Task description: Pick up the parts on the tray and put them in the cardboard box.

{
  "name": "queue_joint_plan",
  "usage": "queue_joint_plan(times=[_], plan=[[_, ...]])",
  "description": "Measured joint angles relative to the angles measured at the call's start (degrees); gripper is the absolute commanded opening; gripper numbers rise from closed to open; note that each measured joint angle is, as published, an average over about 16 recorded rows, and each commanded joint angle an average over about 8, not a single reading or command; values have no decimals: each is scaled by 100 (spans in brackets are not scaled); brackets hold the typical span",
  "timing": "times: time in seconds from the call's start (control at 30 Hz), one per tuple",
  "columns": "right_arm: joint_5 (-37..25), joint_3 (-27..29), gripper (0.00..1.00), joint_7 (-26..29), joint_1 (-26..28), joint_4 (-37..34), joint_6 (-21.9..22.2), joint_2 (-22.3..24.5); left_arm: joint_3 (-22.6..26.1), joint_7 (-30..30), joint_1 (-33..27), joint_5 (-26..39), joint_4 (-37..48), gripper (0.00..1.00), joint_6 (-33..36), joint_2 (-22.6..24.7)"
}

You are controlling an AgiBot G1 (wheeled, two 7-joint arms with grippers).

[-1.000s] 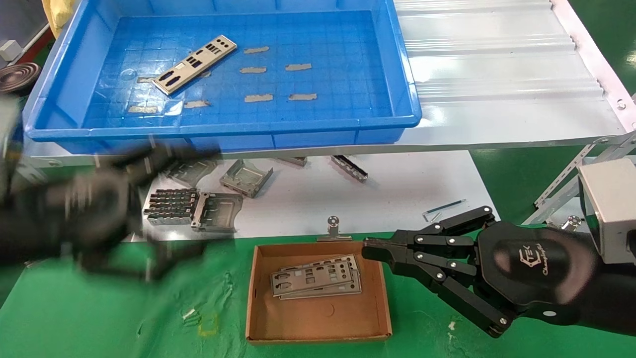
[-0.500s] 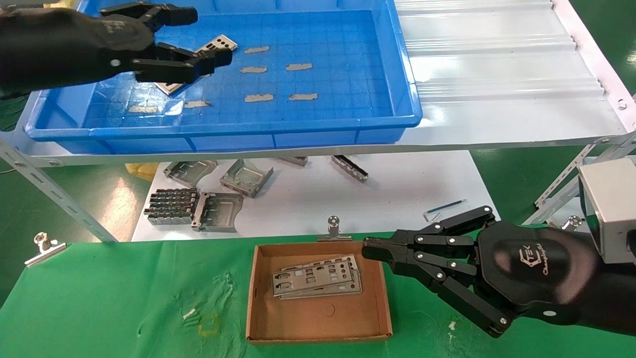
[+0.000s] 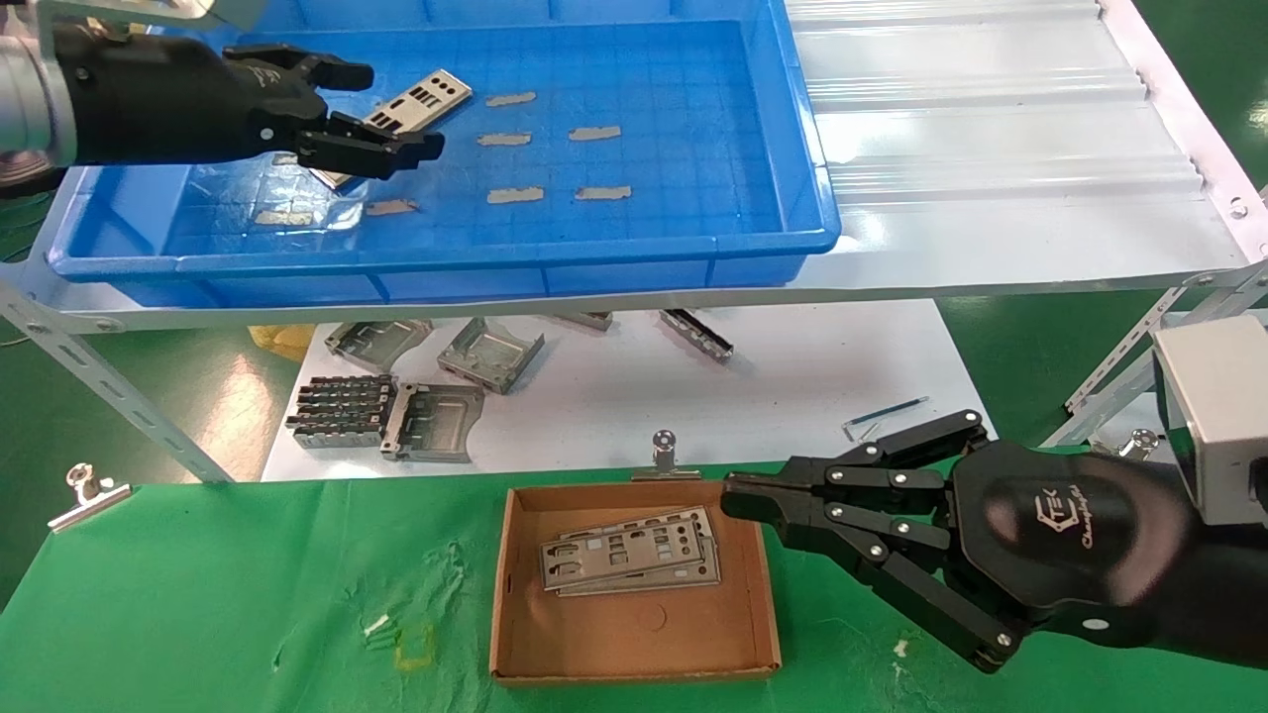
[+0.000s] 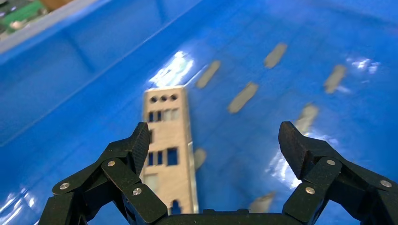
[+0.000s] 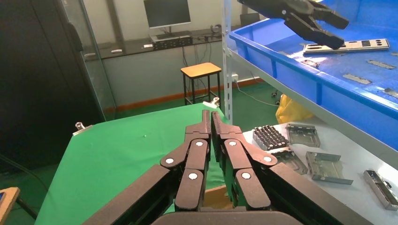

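Now left gripper point(image 3: 381, 114) wide open, empty, over plate point(image 4: 169, 150) in tray point(image 3: 693, 248), straddling it.

Counts recorded: one blue tray point(image 3: 812, 149) held one plate point(image 3: 416, 99) and about nine grey tape patches point(image 3: 515, 194), some partly hidden. One cardboard box point(image 3: 634, 634) held what looked like three stacked plates point(image 3: 629, 555), edges overlapping. Four folded grey brackets point(image 3: 490, 352) lay on the white sheet. Two grippers were in view.
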Motion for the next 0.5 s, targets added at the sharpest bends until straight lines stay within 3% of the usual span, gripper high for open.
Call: queue_joint_plan(times=[0.1,0.13,0.37,0.43,0.5], plan=[[0,0,100,0,0,0,0,0,27,122,-70,58,276,98,-198,110],[0,0,100,0,0,0,0,0,32,155,-88,71,358,91,-273,144],[0,0,100,0,0,0,0,0,30,302,-157,100,788,8,-928,370],[0,0,100,0,0,0,0,0,23,308,-169,97,877,0,-1100,424],[0,0,100,0,0,0,0,0,18,299,-180,95,952,0,-1250,473]])
